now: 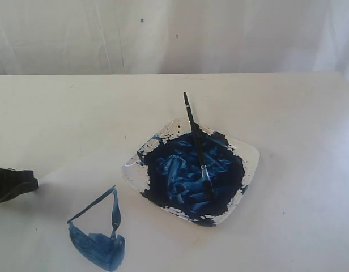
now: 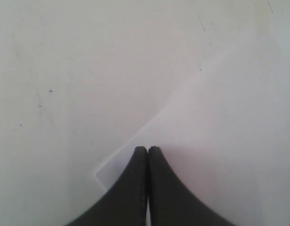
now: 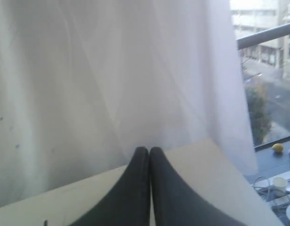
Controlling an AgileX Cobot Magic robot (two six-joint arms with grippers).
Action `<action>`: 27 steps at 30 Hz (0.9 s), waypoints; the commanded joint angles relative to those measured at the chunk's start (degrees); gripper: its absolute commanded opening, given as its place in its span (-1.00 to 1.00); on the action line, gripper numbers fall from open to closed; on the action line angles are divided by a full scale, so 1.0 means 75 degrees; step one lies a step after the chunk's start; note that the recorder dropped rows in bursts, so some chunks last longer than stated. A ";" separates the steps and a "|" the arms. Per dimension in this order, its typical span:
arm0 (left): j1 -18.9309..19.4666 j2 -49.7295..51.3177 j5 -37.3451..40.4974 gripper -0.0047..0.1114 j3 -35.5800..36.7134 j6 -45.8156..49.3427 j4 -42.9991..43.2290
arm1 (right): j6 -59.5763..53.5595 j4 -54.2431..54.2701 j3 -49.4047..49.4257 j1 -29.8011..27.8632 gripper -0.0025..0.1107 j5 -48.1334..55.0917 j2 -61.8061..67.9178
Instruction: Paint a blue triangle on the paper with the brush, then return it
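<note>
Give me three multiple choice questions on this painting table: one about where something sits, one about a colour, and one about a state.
1. Where does the brush lie?
A. Across the plate, bristles in the paint
B. Standing upright in a cup
C. Held in a hand

2. What colour is the painted triangle on the paper?
A. Red
B. Blue
C. Green

3. How is the left hand?
A. Open wide
B. Shut on the brush
C. Shut and empty

Answers:
1 A: the handle sticks out over the plate's rim and the tip rests in the paint.
2 B: its strokes are the same blue as the paint on the plate.
3 C: the left wrist view shows its fingers pressed together with nothing between them.
</note>
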 commanded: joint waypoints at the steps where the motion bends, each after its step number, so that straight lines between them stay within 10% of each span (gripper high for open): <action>1: -0.0001 0.0077 0.0977 -0.92 0.0038 0.0046 0.0069 | -0.0138 -0.0009 0.1194 -0.0036 -0.96 -0.1401 -0.0714; 15: -0.0001 0.0077 0.0977 -0.92 0.0038 0.0046 0.0069 | 0.0030 -0.0995 0.2606 -0.0036 -0.96 -0.1169 -0.1243; 22: -0.0001 0.0077 0.0977 -0.92 0.0038 0.0046 0.0069 | 0.4204 -0.5383 0.3502 -0.0036 -0.96 -0.1596 -0.1658; 27: -0.0001 0.0077 0.0977 -0.92 0.0038 0.0046 0.0069 | 0.5306 -0.5786 0.4209 -0.0036 -0.96 -0.2418 -0.1975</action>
